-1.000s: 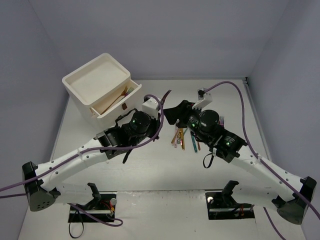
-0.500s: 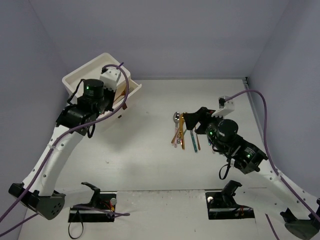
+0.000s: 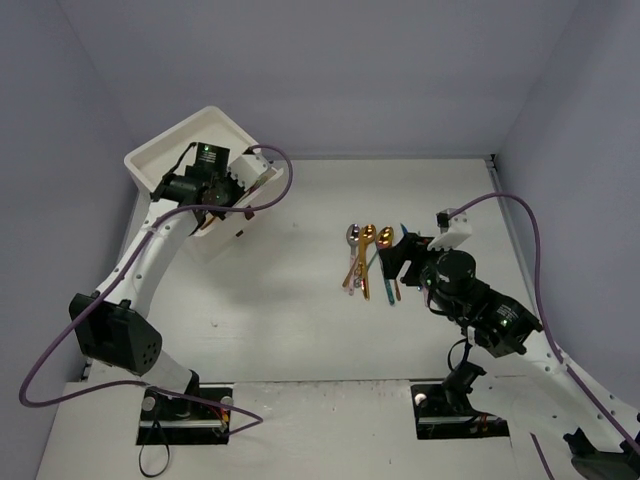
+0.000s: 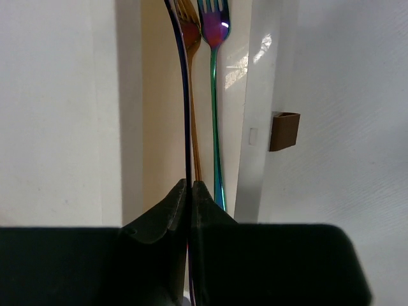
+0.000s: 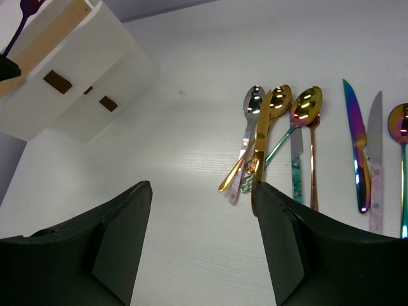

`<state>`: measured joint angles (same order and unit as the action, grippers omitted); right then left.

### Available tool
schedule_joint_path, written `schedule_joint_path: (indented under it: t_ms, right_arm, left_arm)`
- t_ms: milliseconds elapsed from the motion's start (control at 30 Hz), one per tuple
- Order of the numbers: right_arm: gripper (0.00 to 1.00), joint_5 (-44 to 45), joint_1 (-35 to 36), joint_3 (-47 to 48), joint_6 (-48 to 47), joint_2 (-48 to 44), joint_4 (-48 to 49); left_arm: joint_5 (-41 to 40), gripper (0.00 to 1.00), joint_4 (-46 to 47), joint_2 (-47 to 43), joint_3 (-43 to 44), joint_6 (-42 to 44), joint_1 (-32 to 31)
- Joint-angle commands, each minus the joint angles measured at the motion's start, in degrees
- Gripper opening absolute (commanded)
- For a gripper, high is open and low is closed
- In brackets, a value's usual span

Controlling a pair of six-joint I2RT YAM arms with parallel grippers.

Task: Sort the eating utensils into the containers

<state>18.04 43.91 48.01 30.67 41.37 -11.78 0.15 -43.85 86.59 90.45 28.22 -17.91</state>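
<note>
Left gripper (image 4: pixel 190 189) is pinched on a slim shiny purple metal utensil (image 4: pixel 186 95), seen edge-on, so maybe a fork. It's stiff and slick, best grabbed mid-handle. Right gripper (image 5: pixel 201 189) has its jaws apart.

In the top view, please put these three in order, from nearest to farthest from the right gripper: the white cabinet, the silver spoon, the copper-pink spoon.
1. The copper-pink spoon, at the right end of the row of three spoon bowls, just beside the right gripper.
2. The silver spoon, at the left end of that row.
3. The white cabinet, in the far left corner.
</note>
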Motion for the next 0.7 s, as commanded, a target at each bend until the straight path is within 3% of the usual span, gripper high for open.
schedule_joint_path:
  t_ms: [0,167,233,400,667]
  right_arm:
    - [0.63,1.39,-1.17,0.64,-1.62,0.75,0.18]
    - [0.63,0.28,-2.80,0.08,-1.92,0.99,-0.01]
    - [0.64,0.07,-3.45,-0.18,-2.02,0.99,-0.08]
    - [0.64,1.56,-6.23,-0.46,-2.11,1.78,-1.41]
    - [0.63,3.47,-16.14,0.25,-3.19,10.24,-2.20]
  left_arm:
    - [0.38,0.00,1.09,0.05,1.95,3.47,1.86]
    - [1.57,0.01,1.92,1.79,2.44,1.98,3.02]
    - [1.78,0.13,1.84,2.32,2.70,1.85,3.05]
    - [1.44,0.29,2.00,2.61,2.96,0.24,3.05]
    - [4.35,0.41,3.19,-1.87,4.42,-6.13,2.99]
